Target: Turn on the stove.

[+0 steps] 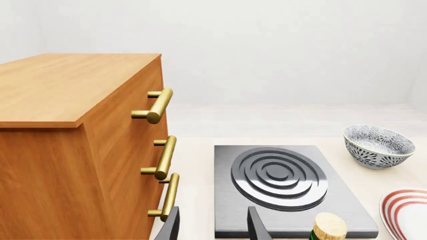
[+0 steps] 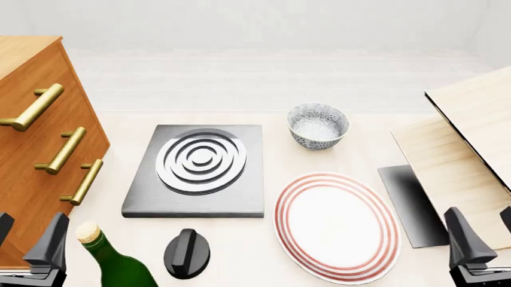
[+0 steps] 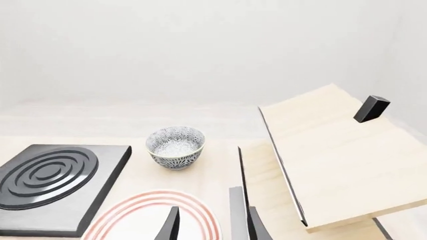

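Stove (image 2: 195, 173) is lying flat on the bench (image 2: 264, 239), its knob (image 2: 186, 253) sitting just in front; both arms' fingers (image 2: 54, 242) are hanging released, grasping nothing.

No text, label, brand, number or sign can be read in any view — every surface shown is plain or merely patterned.

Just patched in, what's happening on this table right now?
Nothing is being handled yet. Both arms sit back at the near edge, the left end effector and the right end effector open and empty. The stove lies ahead, and its black knob is untouched beside the green bottle.
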Tool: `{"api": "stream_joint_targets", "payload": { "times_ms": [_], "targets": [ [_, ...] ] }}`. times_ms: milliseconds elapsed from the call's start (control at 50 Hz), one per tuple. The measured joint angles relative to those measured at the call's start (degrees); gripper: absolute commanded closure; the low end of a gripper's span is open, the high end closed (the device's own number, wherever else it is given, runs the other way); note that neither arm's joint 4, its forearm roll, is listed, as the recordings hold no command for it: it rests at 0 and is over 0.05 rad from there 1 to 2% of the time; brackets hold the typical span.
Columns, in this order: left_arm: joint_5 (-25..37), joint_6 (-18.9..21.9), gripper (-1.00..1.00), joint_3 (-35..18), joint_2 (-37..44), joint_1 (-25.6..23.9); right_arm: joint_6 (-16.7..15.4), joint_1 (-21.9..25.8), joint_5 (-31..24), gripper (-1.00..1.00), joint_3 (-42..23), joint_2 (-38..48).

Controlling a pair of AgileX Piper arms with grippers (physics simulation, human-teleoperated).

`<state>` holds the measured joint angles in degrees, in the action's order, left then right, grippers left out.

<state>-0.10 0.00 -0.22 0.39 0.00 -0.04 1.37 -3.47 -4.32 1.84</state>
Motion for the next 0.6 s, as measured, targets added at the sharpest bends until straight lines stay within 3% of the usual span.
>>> {"api": "stream_joint_targets", "payload": {
  "times_ms": [380,600],
  "targets": [
    [0.0,0.0,-1.00,0.0,0.0,0.0,-3.1,8.1,-4.9,-1.00,-8.2,3.2],
    [0.0,0.0,-1.00,0.0,0.0,0.0,-4.6,15.2,-2.6,-1.00,-11.5,11.1]
  ]
}}
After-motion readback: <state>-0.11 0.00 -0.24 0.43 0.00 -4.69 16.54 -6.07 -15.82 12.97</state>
